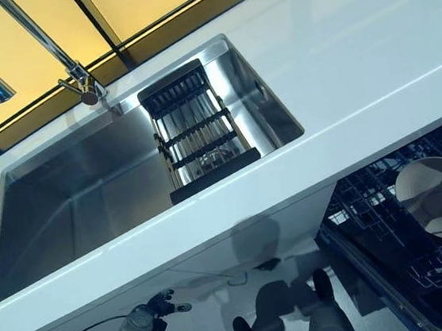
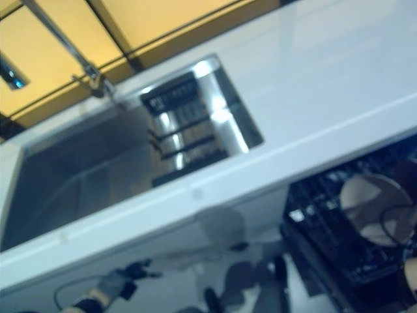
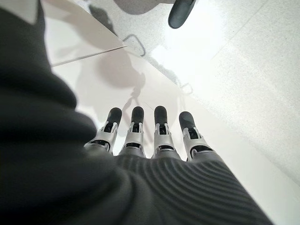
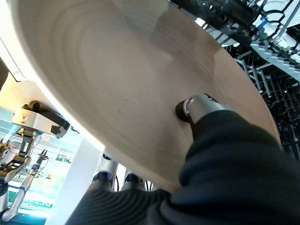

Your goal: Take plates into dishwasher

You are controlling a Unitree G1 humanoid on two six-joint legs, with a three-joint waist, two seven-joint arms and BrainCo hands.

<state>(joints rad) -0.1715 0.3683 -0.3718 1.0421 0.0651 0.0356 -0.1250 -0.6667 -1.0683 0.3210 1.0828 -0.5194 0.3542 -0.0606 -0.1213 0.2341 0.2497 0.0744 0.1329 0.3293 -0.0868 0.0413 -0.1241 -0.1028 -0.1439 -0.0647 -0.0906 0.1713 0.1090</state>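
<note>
A round beige plate (image 1: 436,197) is held over the open dishwasher's dark wire rack (image 1: 370,212) at the lower right, below the counter edge. In the right wrist view the plate (image 4: 117,93) fills most of the picture. My right hand (image 4: 199,107) is shut on it, with the thumb pressed on the upper face and fingers (image 4: 108,176) under the rim. Rack tines (image 4: 272,70) show just beyond the plate. My left hand (image 1: 153,309) hangs low at the lower left, in front of the white cabinet, fingers (image 3: 161,129) straight and holding nothing.
A steel sink (image 1: 89,196) is set in the white countertop (image 1: 351,47), with a black slatted drainer (image 1: 197,132) at its right end and a tap (image 1: 74,70) behind it. The white cabinet front (image 1: 246,242) runs below the counter, left of the dishwasher.
</note>
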